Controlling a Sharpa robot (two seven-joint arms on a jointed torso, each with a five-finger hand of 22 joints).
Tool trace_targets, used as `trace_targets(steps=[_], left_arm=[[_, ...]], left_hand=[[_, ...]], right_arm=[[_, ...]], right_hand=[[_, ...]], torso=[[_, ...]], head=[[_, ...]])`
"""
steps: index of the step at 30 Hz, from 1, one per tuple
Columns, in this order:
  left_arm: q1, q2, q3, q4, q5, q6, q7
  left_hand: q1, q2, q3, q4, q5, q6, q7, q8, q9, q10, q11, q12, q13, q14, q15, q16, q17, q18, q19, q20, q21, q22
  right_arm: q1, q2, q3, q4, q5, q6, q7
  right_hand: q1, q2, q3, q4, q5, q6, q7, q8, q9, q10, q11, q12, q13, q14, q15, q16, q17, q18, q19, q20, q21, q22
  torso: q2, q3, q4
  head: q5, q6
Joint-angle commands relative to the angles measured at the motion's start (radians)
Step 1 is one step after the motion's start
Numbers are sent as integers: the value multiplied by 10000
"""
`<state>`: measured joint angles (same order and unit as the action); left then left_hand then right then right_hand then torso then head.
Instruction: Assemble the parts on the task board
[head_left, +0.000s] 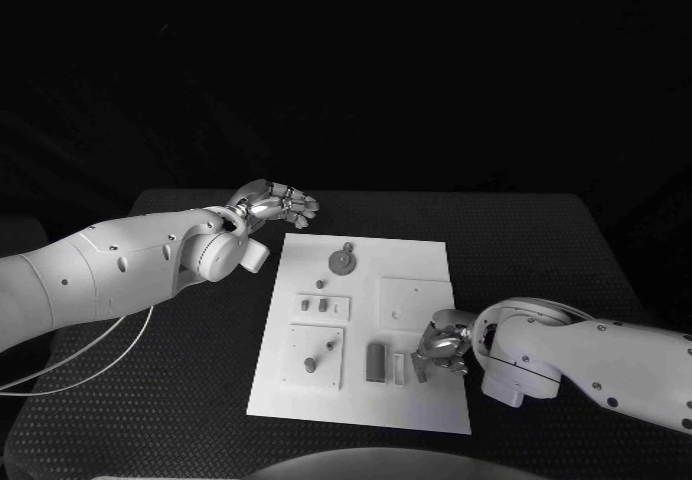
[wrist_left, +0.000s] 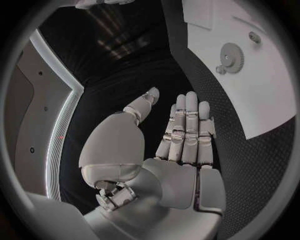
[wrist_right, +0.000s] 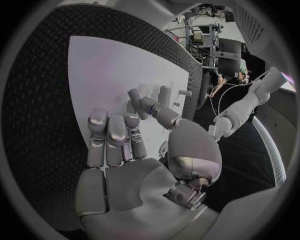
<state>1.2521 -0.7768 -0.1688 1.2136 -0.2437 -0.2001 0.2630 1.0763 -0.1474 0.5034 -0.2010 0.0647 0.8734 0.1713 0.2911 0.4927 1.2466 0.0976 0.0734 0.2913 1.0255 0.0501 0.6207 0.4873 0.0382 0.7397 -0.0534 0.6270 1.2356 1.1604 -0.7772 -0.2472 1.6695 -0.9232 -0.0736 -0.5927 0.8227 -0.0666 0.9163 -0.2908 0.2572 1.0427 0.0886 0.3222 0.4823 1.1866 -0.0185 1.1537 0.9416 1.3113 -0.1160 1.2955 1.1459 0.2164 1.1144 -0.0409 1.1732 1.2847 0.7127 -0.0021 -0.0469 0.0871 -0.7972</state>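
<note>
The white task board (head_left: 361, 395) lies in the middle of the table. A grey gear (head_left: 342, 262) sits near its far edge, and the left wrist view shows the gear (wrist_left: 232, 51) on the board (wrist_left: 256, 100) too. One grey bar sits near the front. Small pegs (head_left: 310, 364) stand in a plate at the front left. My left hand (head_left: 274, 206) hovers off the board's far left corner, fingers straight (wrist_left: 187, 130), holding nothing. My right hand (head_left: 440, 348) hovers at the board's right side beside the bar, fingers closed (wrist_right: 112, 137) on a grey piece.
A square raised plate (head_left: 417, 297) sits on the board's right half, just beyond my right hand. A smaller plate with small parts (head_left: 322, 305) lies left of it. Black table (head_left: 173, 400) surrounds the board, and a white cable (head_left: 101, 365) trails under my left arm.
</note>
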Motion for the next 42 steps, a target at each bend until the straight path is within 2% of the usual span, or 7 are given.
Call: trace_targets(steps=[1,9,22,29,32,36,42], left_arm=[[9,9,6,40,34,161,43],[9,18,6,53,33,170,44],[9,13,6,69,32,170,45],[9,10,6,72,31,170,43],[9,4,6,76,30,183,30],[9,13,6,61,30,181,23],[9,20,6,66,25,181,15]], left_hand=[[-31,-60,0,67,-32,-84,-7,66,-15,-93,-1,-8,8,54,4,-47,15,13,15,46,-47,12],[-31,-61,0,68,-31,-88,-5,66,-18,-97,1,-10,7,50,6,-57,21,12,13,47,-52,16],[-33,-61,0,74,-30,-93,-3,67,-21,-100,3,-11,7,47,9,-70,32,11,12,50,-59,22],[-35,-61,-1,77,-30,-94,-2,68,-23,-101,3,-11,7,46,10,-75,38,10,11,51,-62,25],[-35,-61,-1,78,-30,-94,-2,68,-23,-101,3,-11,7,46,10,-76,39,10,11,51,-63,26],[-23,-44,10,78,-20,-94,-3,70,-25,-103,3,-11,7,48,10,-81,46,12,12,50,-66,29],[-15,-34,16,78,-12,-96,-3,71,-26,-103,3,-11,7,48,10,-86,52,13,13,50,-69,32]], right_arm=[[-5,117,-2,-48,293,-149,-78],[-7,356,-2,-136,122,-116,-83],[-54,636,-2,-383,131,30,-77],[-83,656,-2,-431,148,357,-81],[-101,646,-2,-426,287,480,-70],[-107,673,-2,-389,491,505,-42],[-108,688,-2,-354,630,504,-30]], right_hand=[[-55,78,-46,21,38,60,-1,76,87,67,-33,-65,12,74,9,-43,10,454,48,9,38,8],[-108,65,-87,14,25,63,-2,76,81,66,-35,-65,19,82,3,-42,29,454,52,5,44,7],[-167,79,-139,16,-29,61,-3,74,71,59,-37,-68,28,87,-5,-47,46,454,55,-1,48,4],[-277,47,-241,16,-56,60,-3,73,61,49,-36,-69,42,90,-10,-50,72,454,53,-4,52,2],[-299,46,-264,19,-56,59,-2,72,59,47,-36,-70,44,91,-8,-49,78,454,53,-4,53,1],[-586,-59,-521,48,41,43,5,61,41,15,-26,-78,61,61,-10,-75,79,454,39,10,52,-4],[-752,-171,-739,58,12,43,5,59,28,4,-27,-78,77,51,-13,-87,95,454,33,10,53,-9]], torso=[[2,0,-4],[3,13,5],[9,15,4],[2,18,-8],[4,14,-11],[2,15,-13],[6,20,-6]], head=[[-12,5],[-8,34],[32,-10],[61,-32],[77,30],[91,92],[120,39]])
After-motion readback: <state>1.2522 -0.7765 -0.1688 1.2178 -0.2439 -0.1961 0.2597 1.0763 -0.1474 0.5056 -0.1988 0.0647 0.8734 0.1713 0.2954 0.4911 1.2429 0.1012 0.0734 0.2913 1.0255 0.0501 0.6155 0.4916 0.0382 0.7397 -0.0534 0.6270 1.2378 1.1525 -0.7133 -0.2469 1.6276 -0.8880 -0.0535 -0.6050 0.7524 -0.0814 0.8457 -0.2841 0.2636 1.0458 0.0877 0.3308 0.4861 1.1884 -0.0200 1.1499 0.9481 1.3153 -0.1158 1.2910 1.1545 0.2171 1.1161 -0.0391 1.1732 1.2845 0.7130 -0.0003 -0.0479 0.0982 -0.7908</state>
